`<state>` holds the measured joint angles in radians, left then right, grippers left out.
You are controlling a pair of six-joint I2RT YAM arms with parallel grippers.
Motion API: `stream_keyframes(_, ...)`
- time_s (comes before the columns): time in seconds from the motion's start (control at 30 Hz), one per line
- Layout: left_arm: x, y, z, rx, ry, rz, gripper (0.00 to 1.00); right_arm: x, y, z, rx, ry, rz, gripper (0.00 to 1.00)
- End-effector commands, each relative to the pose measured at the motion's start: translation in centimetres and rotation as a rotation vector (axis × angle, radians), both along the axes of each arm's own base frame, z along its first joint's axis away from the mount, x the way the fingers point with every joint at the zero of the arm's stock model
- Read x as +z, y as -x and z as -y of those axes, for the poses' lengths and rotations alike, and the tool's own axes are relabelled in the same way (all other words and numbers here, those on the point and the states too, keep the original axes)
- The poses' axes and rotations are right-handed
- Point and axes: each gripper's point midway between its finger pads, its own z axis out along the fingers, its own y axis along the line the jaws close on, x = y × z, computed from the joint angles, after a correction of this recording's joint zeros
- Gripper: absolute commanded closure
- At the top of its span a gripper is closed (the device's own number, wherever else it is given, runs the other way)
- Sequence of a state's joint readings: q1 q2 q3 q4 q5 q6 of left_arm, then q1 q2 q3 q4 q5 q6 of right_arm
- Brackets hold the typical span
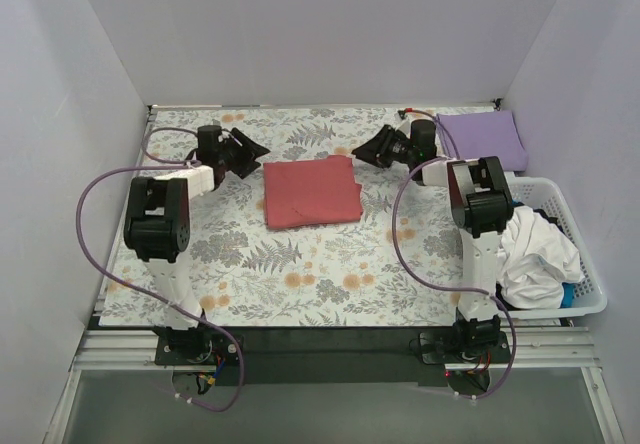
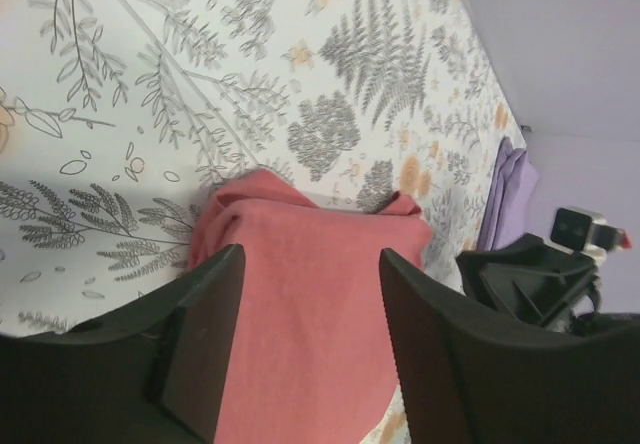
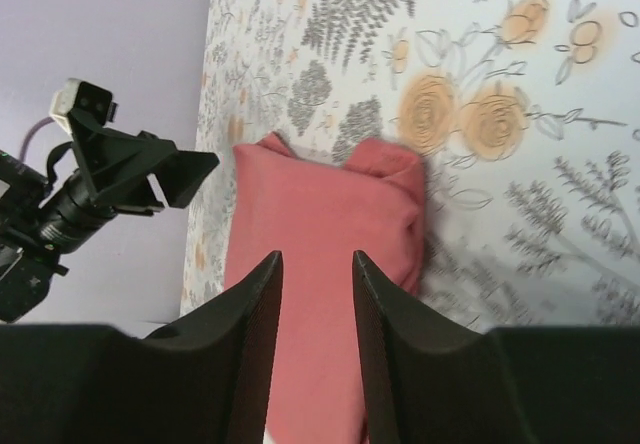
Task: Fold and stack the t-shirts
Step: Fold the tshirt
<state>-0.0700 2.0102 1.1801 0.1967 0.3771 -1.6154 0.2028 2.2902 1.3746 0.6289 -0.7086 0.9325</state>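
Folded red tee sat mid table; purple tee lay at the far-right corner. My left gripper and right gripper were open, empty, flanking red. Fold looked done; stacking next needed a two-edge pinch.

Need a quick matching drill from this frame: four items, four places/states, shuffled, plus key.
Items
1. salmon-red t-shirt
2. lavender t-shirt
3. white cloth
4. left gripper

Places/states
A. crumpled in the white basket
B. folded, at the far right corner of the table
C. just left of the red shirt, open, holding nothing
D. folded flat, mid table cloth, between the two grippers

Pairs: 1-D, 2-B, 3-A, 4-C
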Motion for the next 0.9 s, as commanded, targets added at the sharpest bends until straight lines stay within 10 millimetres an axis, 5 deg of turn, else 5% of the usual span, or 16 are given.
stream_keyframes(0.0, 7.5, 0.2, -1.6, -0.002, -0.178, 0.170, 0.43, 7.4, 0.4, 1.3, -0.030, 0.097, 0.194, 0.58)
stream_keyframes(0.03, 9.6, 0.7, -1.4, -0.010, -0.215, 0.219, 0.41, 7.1, 1.1, 1.6, -0.035, 0.130, 0.183, 0.57)
stream_keyframes(0.07, 9.9, 1.4, -1.1, -0.027, -0.251, 0.218, 0.35, 8.8, 1.3, 2.1, -0.063, 0.169, 0.221, 0.54)
stream_keyframes(0.23, 11.5, 5.7, 3.6, -0.176, -0.590, 0.315, 0.23, 7.5, 4.5, 4.3, -0.084, 0.468, 0.171, 0.46)
stream_keyframes(0.27, 11.2, 6.5, 4.4, -0.198, -0.644, 0.320, 0.23, 8.7, 5.1, 4.9, -0.107, 0.500, 0.194, 0.43)
stream_keyframes(0.3, 11.0, 8.0, 7.0, -0.262, -0.673, 0.344, 0.23, 8.2, 6.1, 5.6, -0.112, 0.543, 0.170, 0.39)
stream_keyframes(0.43, 9.4, 11.3, 11.0, -0.399, -0.882, 0.408, 0.23, 7.9, 9.0, 9.3, -0.177, 0.711, 0.124, 0.30)
stream_keyframes(0.6, 7.4, 15.6, 18.8, -0.655, -1.044, 0.526, 0.27, 8.1, 12.9, 10.7, -0.146, 0.764, 0.095, 0.28)
stream_keyframes(0.87, 1.4, 18.6, 23.9, -0.905, -1.204, 0.543, 0.33, 6.5, 15.9, 11.1, -0.114, 0.763, 0.051, 0.27)
